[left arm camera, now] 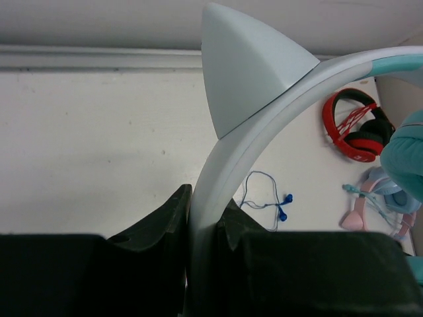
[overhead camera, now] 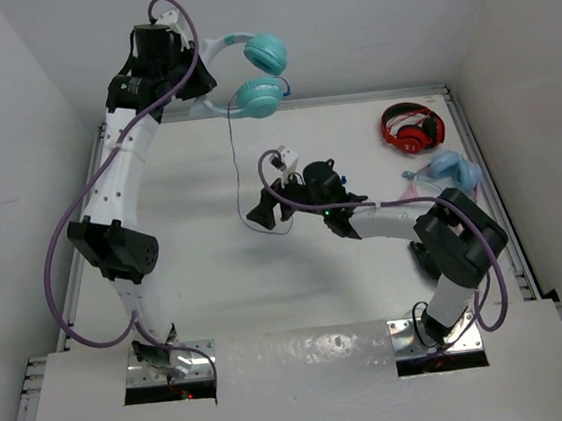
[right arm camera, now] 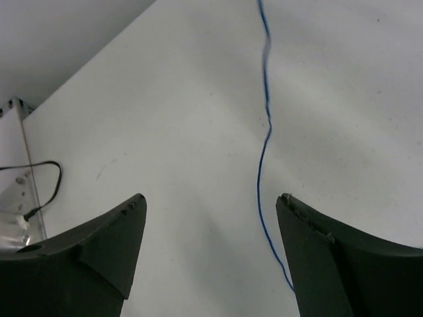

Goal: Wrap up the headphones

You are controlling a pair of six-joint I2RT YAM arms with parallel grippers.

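From above, at eleven o'clock, your left gripper (overhead camera: 202, 78) holds the mint over-ear headphones with round turquoise cups (overhead camera: 261, 95). Left wrist: it pinches their pale headband (left arm camera: 264, 142). Right wrist: your right gripper (right arm camera: 211, 251) gapes wide, thin blue cable (right arm camera: 264, 145) at one o'clock.

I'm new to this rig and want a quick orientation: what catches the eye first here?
The left end effector holds the teal headphones by the headband, raised at the far edge of the table, cable dangling. The right end effector hangs open above that cable mid-table; red headphones lie far right.
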